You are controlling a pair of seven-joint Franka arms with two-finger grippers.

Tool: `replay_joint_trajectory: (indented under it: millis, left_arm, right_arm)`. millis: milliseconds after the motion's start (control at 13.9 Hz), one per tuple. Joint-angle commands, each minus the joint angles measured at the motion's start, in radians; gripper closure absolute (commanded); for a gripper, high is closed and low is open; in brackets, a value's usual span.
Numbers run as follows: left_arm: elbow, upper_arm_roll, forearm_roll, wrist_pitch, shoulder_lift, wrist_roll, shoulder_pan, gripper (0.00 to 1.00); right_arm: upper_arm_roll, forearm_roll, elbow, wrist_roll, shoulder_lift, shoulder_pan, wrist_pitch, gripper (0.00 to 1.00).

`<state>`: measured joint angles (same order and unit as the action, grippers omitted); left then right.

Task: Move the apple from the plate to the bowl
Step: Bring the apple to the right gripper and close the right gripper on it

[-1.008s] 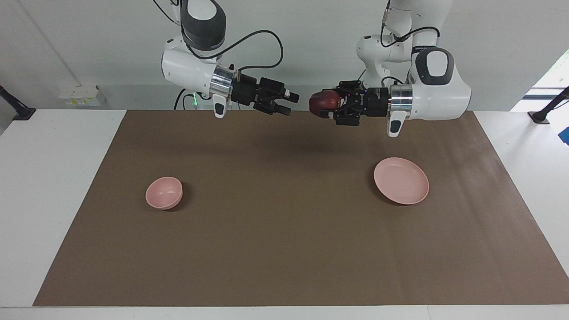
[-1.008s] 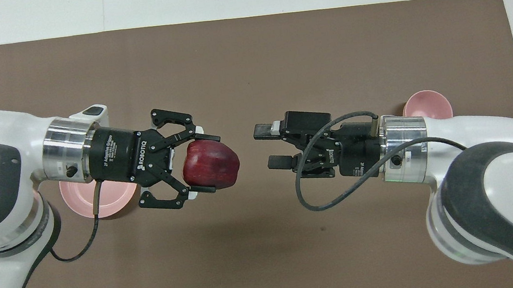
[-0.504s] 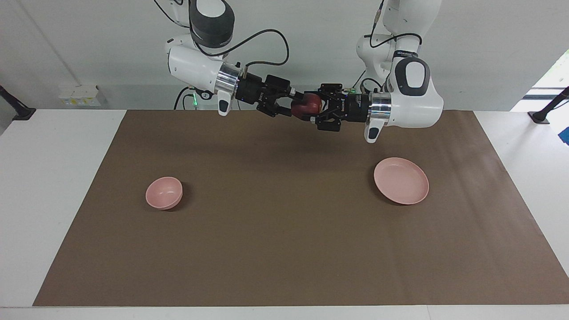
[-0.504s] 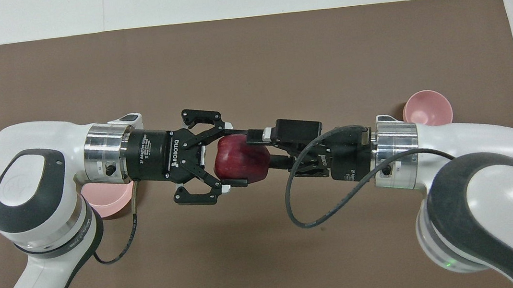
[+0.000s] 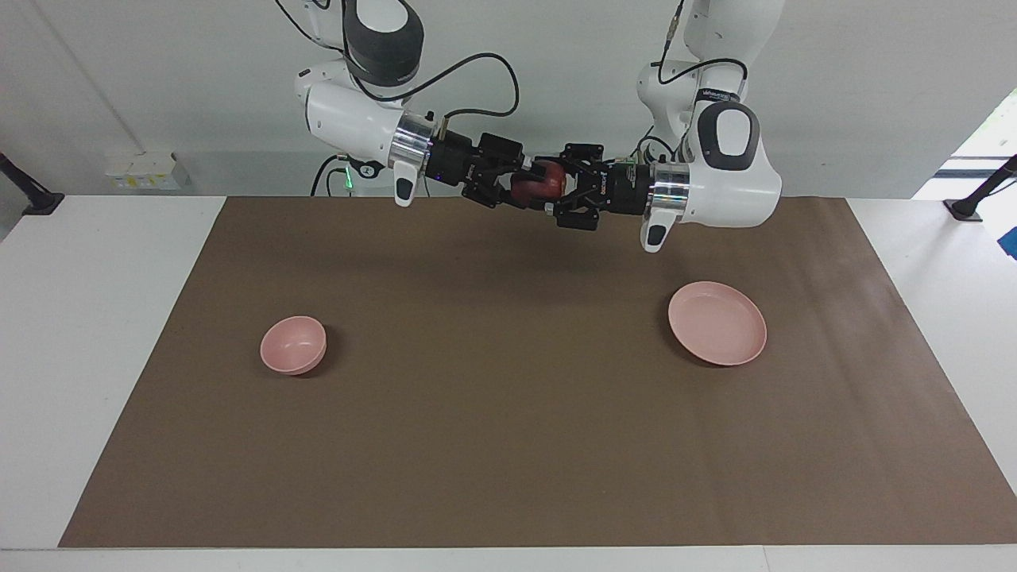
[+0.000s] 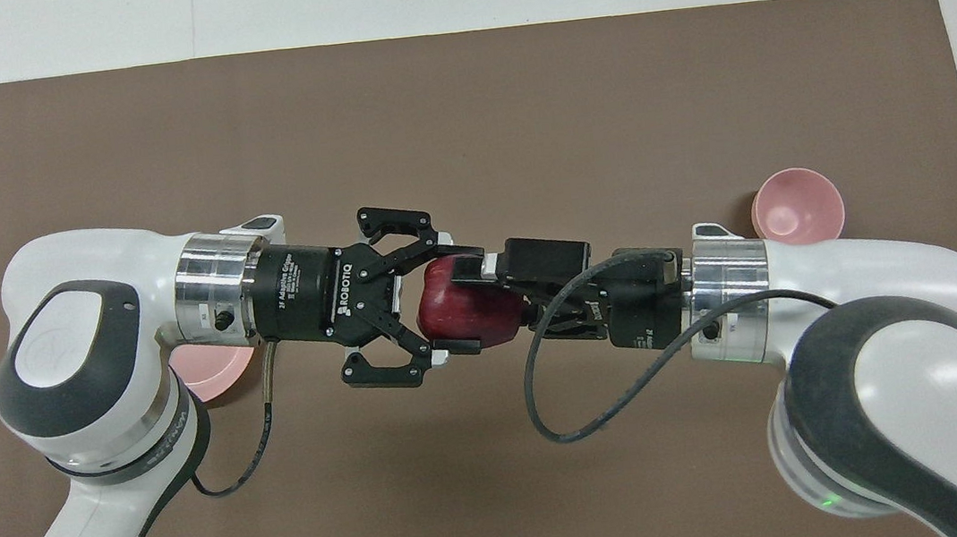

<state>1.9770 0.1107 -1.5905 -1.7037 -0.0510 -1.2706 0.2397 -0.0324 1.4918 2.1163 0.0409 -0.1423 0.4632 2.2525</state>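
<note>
While the left pincer grips the apple in mid-air over the table, the handover is in hand: the right pincer stands spread wide around the fruit (not yet clamped). Next the left lets go, just before the right closes. The plate sits empty; the bowl waits toward the right arm's end.

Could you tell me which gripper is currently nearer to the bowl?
Right. The right gripper is over the mat's middle, its arm reaching from the bowl's end; the left gripper, holding the apple, meets it from the plate's end.
</note>
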Motion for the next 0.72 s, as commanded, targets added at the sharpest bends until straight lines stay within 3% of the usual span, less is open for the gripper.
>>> replay_joint_trajectory:
  millis: [0, 72, 144, 360, 504, 576, 648]
  left_arm:
    - [0.034, -0.014, -0.029, -0.054, 0.028, -0.013, 0.064, 1.0]
    - [0.037, -0.014, -0.029, -0.054, 0.03, -0.013, 0.064, 1.0]
    - [0.037, -0.014, -0.029, -0.054, 0.031, -0.013, 0.064, 1.0]
    - [0.04, -0.016, -0.029, -0.053, 0.033, -0.013, 0.064, 1.0]
    - [0.031, -0.016, -0.028, -0.039, 0.028, -0.015, 0.064, 1.0]
    - [0.028, -0.017, -0.025, -0.042, 0.027, -0.015, 0.064, 0.85]
    - [0.025, -0.02, -0.013, -0.057, 0.028, -0.016, 0.064, 0.01]
  right_arm:
    - [0.005, 0.001, 0.028, -0.006, -0.031, 0.006, 0.024, 0.14]
    - [0.005, 0.001, 0.028, -0.016, -0.031, 0.006, 0.024, 0.29]
    - [0.006, 0.001, 0.025, -0.032, -0.031, 0.006, 0.024, 0.52]
    - [0.005, -0.005, 0.022, -0.059, -0.027, 0.006, 0.024, 0.96]
    - [0.005, -0.015, 0.022, -0.072, -0.025, 0.006, 0.024, 1.0]
    - [0.005, -0.028, 0.021, -0.078, -0.023, 0.005, 0.022, 1.0]
    - [0.005, -0.047, 0.021, -0.09, -0.022, 0.0, 0.022, 1.0]
